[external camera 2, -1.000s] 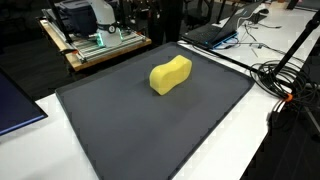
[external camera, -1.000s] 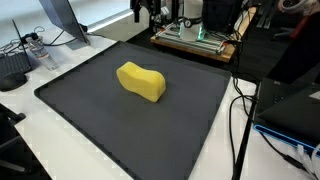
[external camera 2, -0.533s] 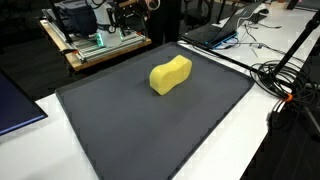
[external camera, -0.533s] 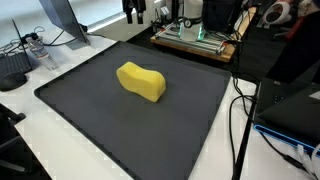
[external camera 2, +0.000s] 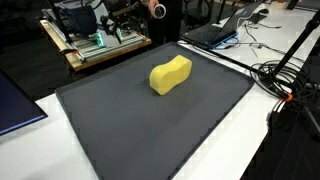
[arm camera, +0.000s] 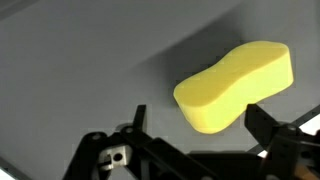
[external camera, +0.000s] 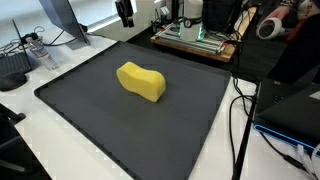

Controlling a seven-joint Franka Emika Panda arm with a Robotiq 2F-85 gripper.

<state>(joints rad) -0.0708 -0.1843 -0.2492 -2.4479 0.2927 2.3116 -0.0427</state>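
**Risk: offset approach onto soft foam, clutter behind the mat**

- The yellow sponge [external camera: 141, 81] is lying flat near the middle of the dark mat [external camera: 190, 130], nothing touching it. In the wrist view it sits right of centre, not lined up with the gap between the fingers.
- If a straight descent were made on this line, one finger [arm camera: 137, 118] would likely land on the foam rather than beside it. The sponge would be squashed or shoved across the mat.
- The foam is judged compliant. A shallow pinch could slip off the curved sides, and a deep one could drive the fingertips into the mat.
- The wooden rack [external camera: 195, 38] at the upper middle of the frame and the cables [external camera: 240, 105] along the right edge lie close to the arm's side of the mat. They could be clipped by a low sweep.
- Pose: the gripper [external camera: 125, 18] is seen at the top edge in both exterior views, high above the mat, pointed down. The claw is spread wide and nothing is held. The arm's white base is in frame behind the mat.
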